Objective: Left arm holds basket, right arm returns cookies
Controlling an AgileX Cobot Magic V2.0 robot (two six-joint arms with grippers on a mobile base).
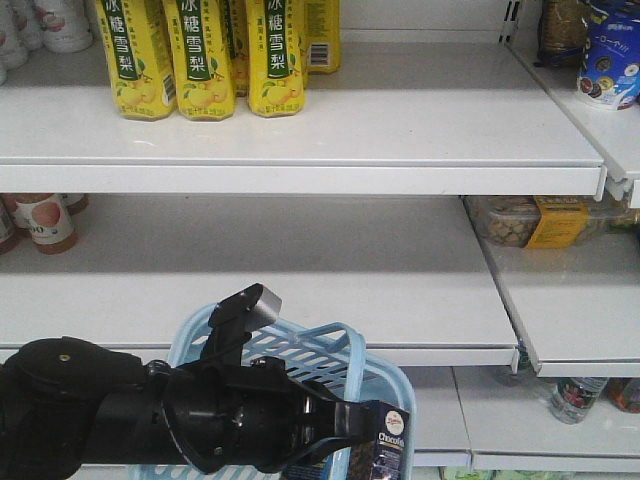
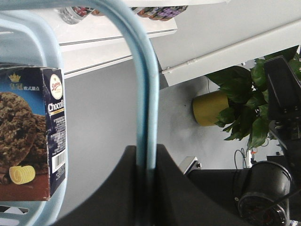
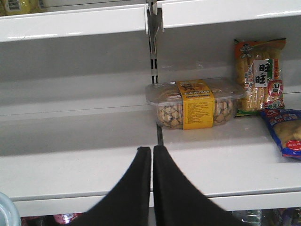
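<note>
The left tool (image 2: 146, 165) clamps the basket (image 2: 142, 84) handle — cookies (image 2: 29, 141) upright by its rim; the right tool (image 3: 152, 157) is pinched closed, empty.

cookies (image 1: 385, 445) in basket (image 1: 300, 350), seemingly at its right, shelves (image 1: 300, 150) behind, drink cartons (image 1: 205, 55) above

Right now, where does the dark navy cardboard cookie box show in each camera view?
Front view: bottom edge, right of centre, cookie box inside the light blue plastic basket.
Left wrist: far left, middle.
Right wrist: not in it.
Shared landmark: the basket's blue handle.
</note>
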